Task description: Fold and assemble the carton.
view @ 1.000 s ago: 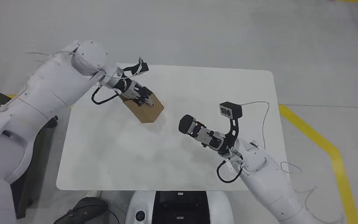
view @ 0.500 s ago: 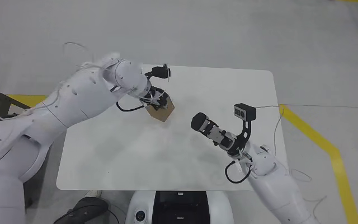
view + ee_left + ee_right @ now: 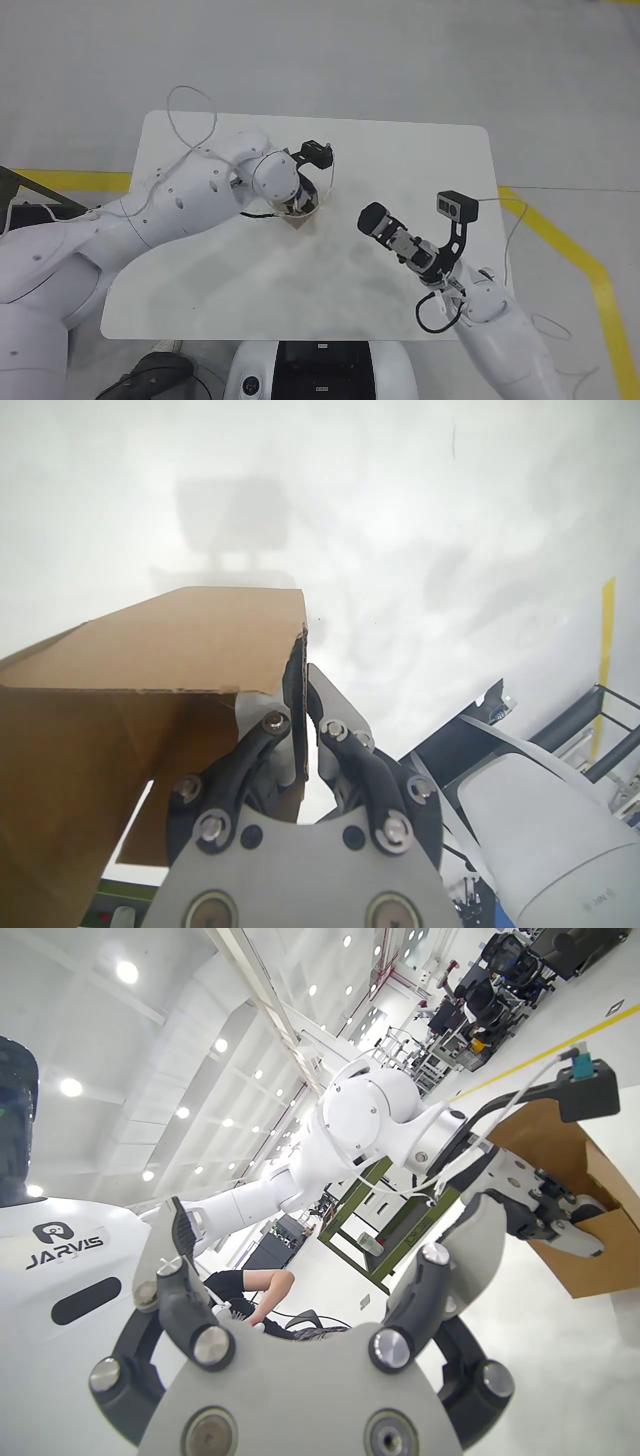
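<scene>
Left end effector point(image 3: 300, 680) is clamped on one cardboard wall of the carton point(image 3: 150, 660), a pad on each face at the top edge. Carton sits around mid-counter point(image 3: 400, 160), a bit left of centre, open side up and tilted. Can't tell if it touches the surface. From above, the left wrist point(image 3: 280, 178) and its camera bracket cover most of the box, leaving a brown corner visible point(image 3: 302, 218). Right end effector point(image 3: 325, 1223) has its jaws spread wide, holding nothing, right of the carton and apart from it. A loose cable point(image 3: 190, 115) loops over the far-left counter. Yellow floor line point(image 3: 560, 240) runs off to the right.
</scene>
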You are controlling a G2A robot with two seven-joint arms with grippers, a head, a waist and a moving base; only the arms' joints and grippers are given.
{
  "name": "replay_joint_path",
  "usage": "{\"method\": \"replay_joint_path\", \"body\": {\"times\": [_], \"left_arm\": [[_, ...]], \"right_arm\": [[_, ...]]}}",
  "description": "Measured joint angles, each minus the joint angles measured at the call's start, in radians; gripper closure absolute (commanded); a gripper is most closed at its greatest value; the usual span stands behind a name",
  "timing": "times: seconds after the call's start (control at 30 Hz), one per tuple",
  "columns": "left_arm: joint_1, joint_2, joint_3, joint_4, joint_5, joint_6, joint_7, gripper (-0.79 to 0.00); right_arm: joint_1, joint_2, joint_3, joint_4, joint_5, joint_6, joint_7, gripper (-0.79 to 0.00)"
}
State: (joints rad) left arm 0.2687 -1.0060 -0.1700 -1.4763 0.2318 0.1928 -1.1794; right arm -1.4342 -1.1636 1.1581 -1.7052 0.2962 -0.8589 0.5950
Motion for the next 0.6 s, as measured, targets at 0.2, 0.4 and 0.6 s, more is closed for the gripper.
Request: {"method": "replay_joint_path", "body": {"times": [0.2,0.4,0.6], "left_arm": [[0.032,-0.038,0.0,0.019,0.052,-0.005,0.005,0.0],[0.058,-0.068,-0.003,0.042,0.11,-0.007,0.032,-0.785],[0.086,-0.079,-0.019,0.039,0.135,-0.018,0.041,-0.785]], "right_arm": [[-0.02,0.005,0.022,-0.005,-0.003,-0.004,-0.003,-0.785],[-0.038,0.01,0.041,-0.018,-0.01,-0.005,-0.004,-0.785],[-0.045,0.012,0.036,-0.034,-0.024,0.004,0.001,-0.785]]}}
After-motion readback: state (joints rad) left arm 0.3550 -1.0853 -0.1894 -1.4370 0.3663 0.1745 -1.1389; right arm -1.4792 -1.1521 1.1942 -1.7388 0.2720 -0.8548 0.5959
